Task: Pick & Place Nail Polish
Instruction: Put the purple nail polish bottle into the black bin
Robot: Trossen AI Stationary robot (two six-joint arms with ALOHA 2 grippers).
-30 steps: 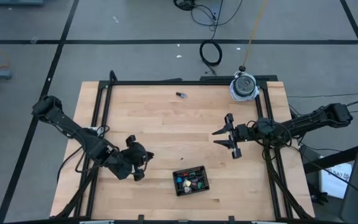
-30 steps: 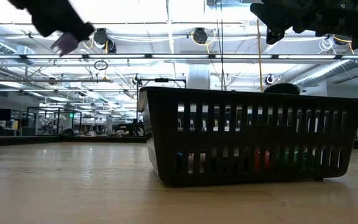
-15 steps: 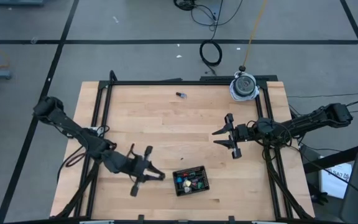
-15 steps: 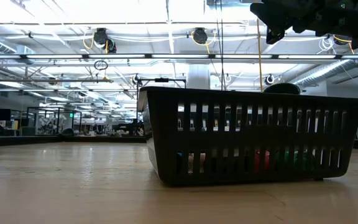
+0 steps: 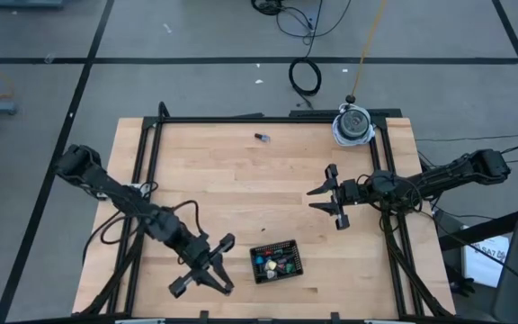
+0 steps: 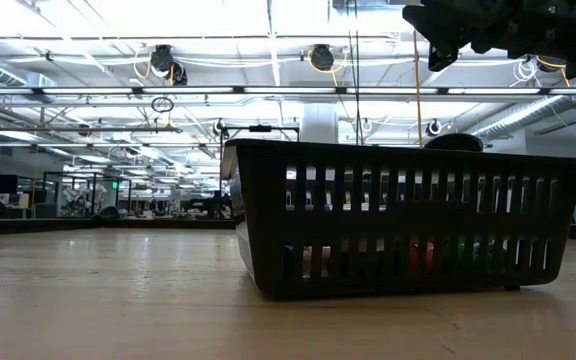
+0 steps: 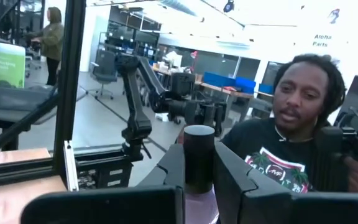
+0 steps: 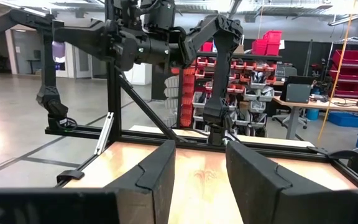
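— Over the near part of the table (image 5: 241,180), which step is judged to be in hand?
— The carry. One bottle is clamped in the left gripper (image 7: 199,169), which is held just left of the black basket (image 6: 398,200) and not yet above it. The right gripper (image 5: 313,198) is parked above the table's right side, fingers spread, nothing in them.
— What is called for next?
— The bottle must be brought over the basket, lowered inside its wall, and only then let go, so that it is not dropped on the rim.
— How is the held bottle (image 7: 199,146) described?
— A dark round cap is seen upright between the fingers, with a pale lilac body below it. Other coloured bottles (image 5: 275,265) are already lying in the basket.
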